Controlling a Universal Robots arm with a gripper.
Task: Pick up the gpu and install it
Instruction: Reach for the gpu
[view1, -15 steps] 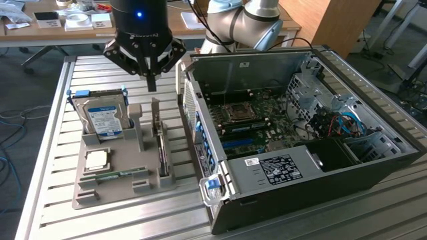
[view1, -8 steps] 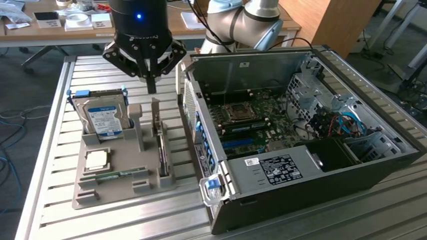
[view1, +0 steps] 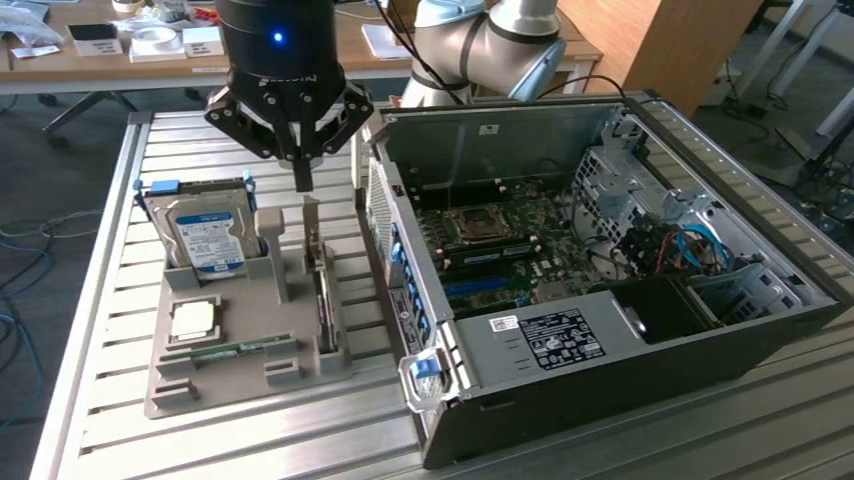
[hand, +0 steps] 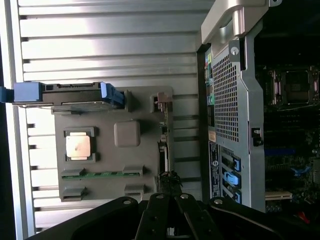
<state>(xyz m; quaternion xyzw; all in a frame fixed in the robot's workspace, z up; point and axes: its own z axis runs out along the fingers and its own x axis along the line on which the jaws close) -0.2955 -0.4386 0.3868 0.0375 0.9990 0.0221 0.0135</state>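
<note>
The gpu (view1: 322, 290) is a thin dark card standing on edge in a slot of the grey holder tray (view1: 220, 385), with its silver bracket pointing up. My gripper (view1: 304, 186) hangs straight over the bracket end, shut, with nothing between its fingers. I cannot tell whether the tips touch the card. From the wrist, the gpu (hand: 162, 142) shows as a narrow edge running away from my shut gripper (hand: 168, 179). The open computer case (view1: 607, 390) lies at the exterior view's right, its motherboard (view1: 501, 250) exposed.
The tray also carries a hard drive (view1: 207, 235) with a blue-white label standing upright, a square processor (view1: 194, 320) and a green memory stick (view1: 240, 348). The case's rear wall (hand: 232, 120) rises close beside the tray. All of it rests on a slatted metal table (view1: 107, 300).
</note>
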